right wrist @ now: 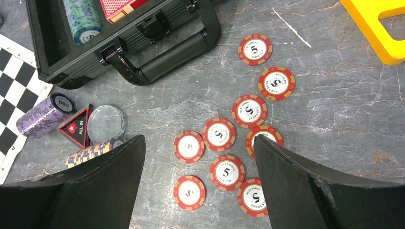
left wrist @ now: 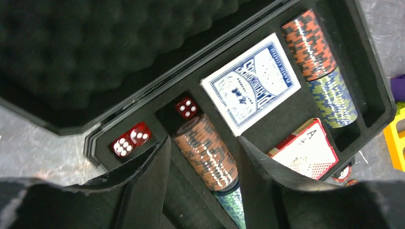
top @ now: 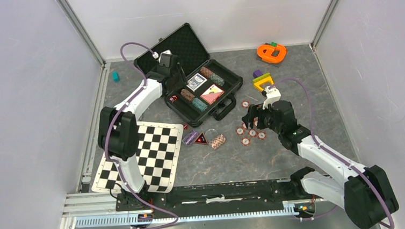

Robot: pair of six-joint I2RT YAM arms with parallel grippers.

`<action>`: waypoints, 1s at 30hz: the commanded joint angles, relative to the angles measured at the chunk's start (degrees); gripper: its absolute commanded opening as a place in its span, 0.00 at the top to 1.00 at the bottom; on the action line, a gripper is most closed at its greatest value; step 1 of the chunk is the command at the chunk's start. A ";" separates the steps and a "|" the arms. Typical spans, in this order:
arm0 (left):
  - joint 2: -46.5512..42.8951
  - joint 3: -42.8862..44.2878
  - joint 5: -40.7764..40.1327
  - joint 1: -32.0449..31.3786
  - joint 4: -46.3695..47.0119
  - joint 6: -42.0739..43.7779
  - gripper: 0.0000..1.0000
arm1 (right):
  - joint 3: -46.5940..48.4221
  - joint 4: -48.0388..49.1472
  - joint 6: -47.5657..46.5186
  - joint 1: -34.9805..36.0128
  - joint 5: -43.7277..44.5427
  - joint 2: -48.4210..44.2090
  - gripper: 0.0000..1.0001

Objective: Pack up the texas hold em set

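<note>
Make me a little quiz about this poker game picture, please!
1. True or false: the case is shut.
2. Where do the loose red chips lie? A inside the case; B on the table; C held in the air.
3. Which claw hangs over those chips?
Key: 1 false, it stands open; 2 B; 3 the right claw.

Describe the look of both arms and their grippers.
The left arm and right arm are white shells between bulky black joints. A purple cable loops along each. The left gripper and right gripper have broad matte-black fingers.
</note>
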 commanded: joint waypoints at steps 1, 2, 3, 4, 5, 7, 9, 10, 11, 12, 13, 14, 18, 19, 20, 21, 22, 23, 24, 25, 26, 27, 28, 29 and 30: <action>2.85 2.03 9.19 1.22 5.37 11.88 0.38 | 2.38 1.29 0.05 0.18 -0.49 -0.24 0.11; 2.87 1.17 11.41 1.80 6.87 12.80 0.37 | 2.37 1.22 0.08 0.22 -0.36 -0.27 0.11; 2.90 0.64 11.96 2.24 7.88 13.64 0.36 | 2.37 1.24 0.06 0.22 -0.32 -0.29 0.11; 2.82 0.47 11.91 2.75 8.49 14.34 0.36 | 2.39 1.09 0.01 0.15 -0.31 -0.29 0.11; 2.86 0.10 12.67 3.33 9.23 15.25 0.37 | 2.37 0.99 0.00 0.22 -0.31 -0.29 0.11; 3.13 -0.07 14.41 4.30 10.05 16.83 0.39 | 2.37 0.98 -0.12 0.22 -0.13 -0.26 0.11; 4.31 0.82 19.71 5.02 10.04 18.23 0.41 | 2.29 0.98 -0.20 0.20 0.06 -0.21 0.11; 4.88 1.68 21.67 5.35 9.26 18.61 0.41 | 2.37 1.02 -0.24 0.22 0.09 -0.06 0.11; 5.74 2.29 23.74 5.35 8.63 19.34 0.41 | 2.41 1.06 -0.19 0.20 0.08 0.17 0.11; 6.57 2.93 24.29 5.35 7.81 19.70 0.40 | 2.46 1.11 -0.14 0.21 -0.03 0.30 0.11; 7.16 3.62 24.23 5.35 6.90 19.90 0.40 | 2.54 1.22 -0.09 0.22 -0.12 0.47 0.11; 7.89 4.10 24.66 5.42 6.02 20.31 0.40 | 2.58 1.24 -0.13 0.22 -0.21 0.62 0.11; 9.65 4.76 27.83 5.34 4.28 20.83 0.42 | 2.59 1.21 -0.09 0.22 -0.10 0.60 0.11; 9.85 4.80 28.82 5.36 3.81 20.81 0.45 | 2.55 1.20 -0.13 0.22 -0.05 0.59 0.11; 9.77 4.73 29.57 5.26 3.35 20.70 0.47 | 2.55 1.21 -0.22 0.22 0.04 0.59 0.11; 9.52 4.27 30.20 5.13 3.20 20.68 0.49 | 2.62 1.18 -0.19 0.22 0.09 0.58 0.11; 9.22 3.72 30.76 5.04 3.20 20.68 0.51 | 2.63 1.23 -0.10 0.22 -0.04 0.59 0.11; 8.88 3.32 31.26 4.99 3.12 20.51 0.53 | 2.69 1.24 -0.09 0.22 -0.04 0.58 0.11; 8.53 2.90 31.67 4.92 3.02 20.42 0.54 | 2.74 1.24 -0.15 0.18 -0.10 0.69 0.11; 8.21 2.37 32.24 4.86 3.02 20.41 0.54 | 2.77 1.24 -0.10 0.24 -0.09 0.67 0.11; 7.90 2.03 32.82 4.74 3.02 20.41 0.54 | 2.72 1.23 -0.09 0.19 -0.27 0.76 0.11; 7.55 1.67 33.40 4.60 3.02 20.41 0.55 | 2.72 1.20 -0.05 0.15 -0.38 0.80 0.11; 7.43 1.50 34.21 4.43 3.02 20.62 0.55 | 2.72 1.23 0.00 0.21 -0.40 0.83 0.11; 7.34 1.39 35.33 4.17 2.98 20.82 0.55 | 2.77 1.23 -0.07 0.22 -0.48 0.85 0.11; 7.45 1.38 36.03 3.92 2.77 20.92 0.56 | 2.73 1.24 0.07 0.22 -0.42 0.89 0.11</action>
